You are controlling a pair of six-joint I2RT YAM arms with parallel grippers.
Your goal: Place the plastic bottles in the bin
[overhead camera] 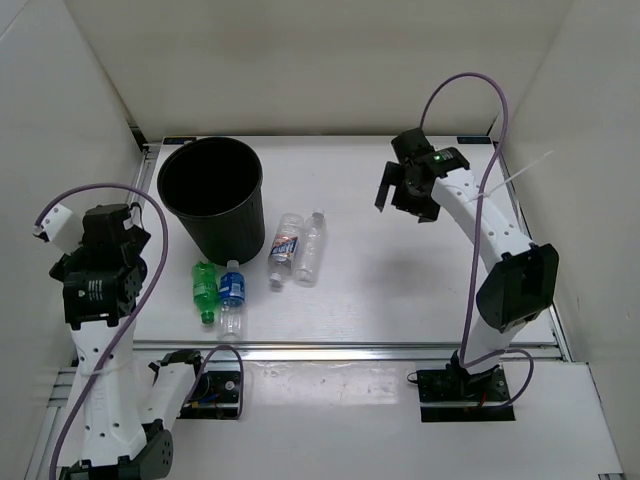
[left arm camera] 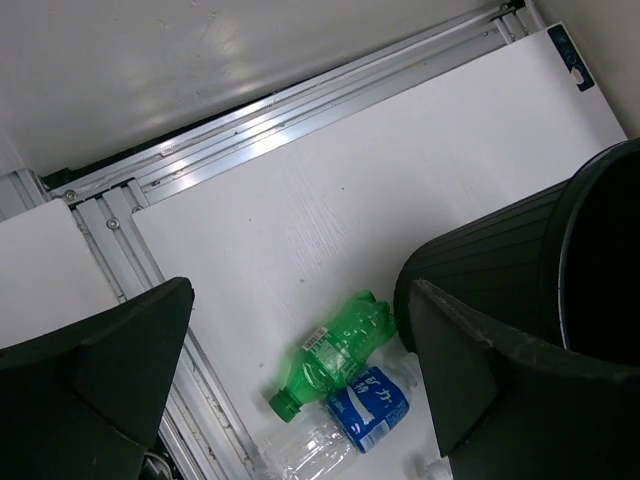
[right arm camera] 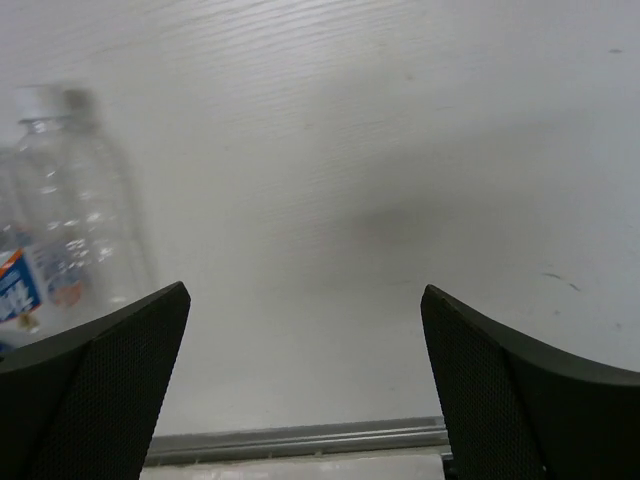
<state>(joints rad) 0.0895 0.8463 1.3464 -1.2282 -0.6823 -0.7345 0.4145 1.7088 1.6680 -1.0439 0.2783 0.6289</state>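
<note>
The black bin (overhead camera: 210,195) stands upright at the back left. Four bottles lie in front of it and to its right: the green one (overhead camera: 204,288), the clear one with a blue label (overhead camera: 232,296), the one with a white-blue label (overhead camera: 285,248) and the plain clear one (overhead camera: 312,245). My left gripper (overhead camera: 128,235) is open and empty, raised left of the bin; its wrist view shows the green bottle (left arm camera: 335,355), the blue-label bottle (left arm camera: 370,405) and the bin (left arm camera: 530,260). My right gripper (overhead camera: 403,200) is open and empty, raised right of the bottles; the plain clear bottle (right arm camera: 70,190) shows in its wrist view.
White walls enclose the table on the left, back and right. An aluminium rail (overhead camera: 380,350) runs along the near edge, with the arm bases and cables in front of it. The white-blue label bottle (right arm camera: 15,285) sits at the left edge of the right wrist view.
</note>
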